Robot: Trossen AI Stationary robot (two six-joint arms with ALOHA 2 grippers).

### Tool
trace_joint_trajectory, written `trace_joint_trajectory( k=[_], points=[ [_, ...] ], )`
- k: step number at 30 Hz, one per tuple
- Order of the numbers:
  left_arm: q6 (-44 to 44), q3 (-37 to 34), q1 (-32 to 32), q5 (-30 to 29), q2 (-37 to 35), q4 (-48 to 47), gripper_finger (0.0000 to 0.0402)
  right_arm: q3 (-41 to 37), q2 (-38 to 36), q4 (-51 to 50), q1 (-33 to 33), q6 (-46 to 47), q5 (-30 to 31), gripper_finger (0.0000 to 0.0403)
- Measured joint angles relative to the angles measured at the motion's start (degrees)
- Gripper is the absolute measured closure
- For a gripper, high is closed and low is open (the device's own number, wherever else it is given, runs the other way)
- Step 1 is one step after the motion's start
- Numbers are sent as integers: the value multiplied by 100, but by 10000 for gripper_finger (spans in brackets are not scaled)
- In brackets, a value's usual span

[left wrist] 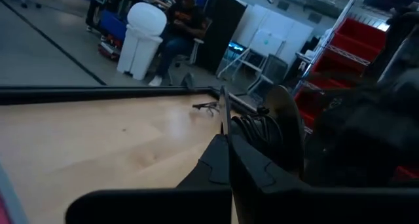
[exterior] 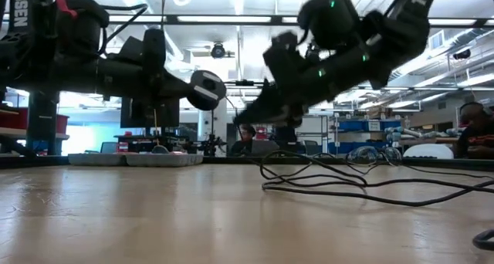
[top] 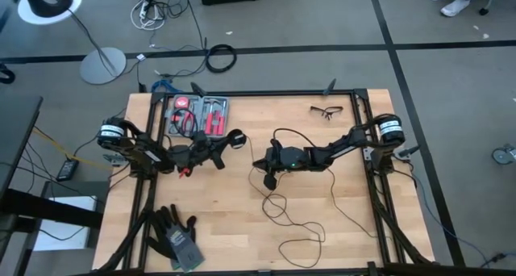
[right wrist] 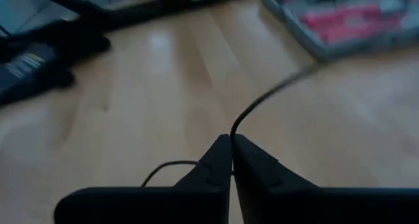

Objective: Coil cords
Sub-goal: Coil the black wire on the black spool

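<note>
Left side of table: pair of grey-and-black work gloves [top: 176, 234] lying at the near left edge; grey tool tray with red-handled pliers [top: 200, 115] at the far left. Neither touched.

Left gripper [top: 219, 144] held off the table, left of centre, fingers pressed together on the small round black disc-shaped puck [top: 236, 139]. The left wrist view shows the puck edge-on with dark turns of cord bunched just beside it, so part of the coil appears to be gathered there already.

Centre: right gripper [top: 262, 163] is close to the left one, also raised. Right wrist view shows its fingertips nearly touching, pinching the long thin black cord [right wrist: 262, 96], which rises from between them and arcs away.

Near centre to near right: the rest of the cord [top: 290, 219] lies slack on the wood in loose, irregular loops.

Far right: clear safety glasses [top: 326, 110], well apart from the work.

Judgement: step in hand is laying another turn onto the bundle. To do it well: keep the left grip firm as anchor, let the cord slide lightly through the right fingers, match each turn to the last, and draw slack steadily so the table loops do not knot.
</note>
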Motion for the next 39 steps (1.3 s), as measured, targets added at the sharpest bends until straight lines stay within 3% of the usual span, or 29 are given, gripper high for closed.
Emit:
trace_joint_trajectory(
  k=[13,21,27,39],
  points=[
    [45,47,0,-19,0,21,402,4,-365,-571,-175,290,-214,278],
    [358,70,9,-324,0,205,402,7,-427,-595,-95,132,-175,275],
    [481,217,9,-329,0,230,402,7,-426,-554,-52,125,544,275],
    [614,608,9,-177,0,184,402,9,-421,-421,-75,132,496,284]
  ],
)
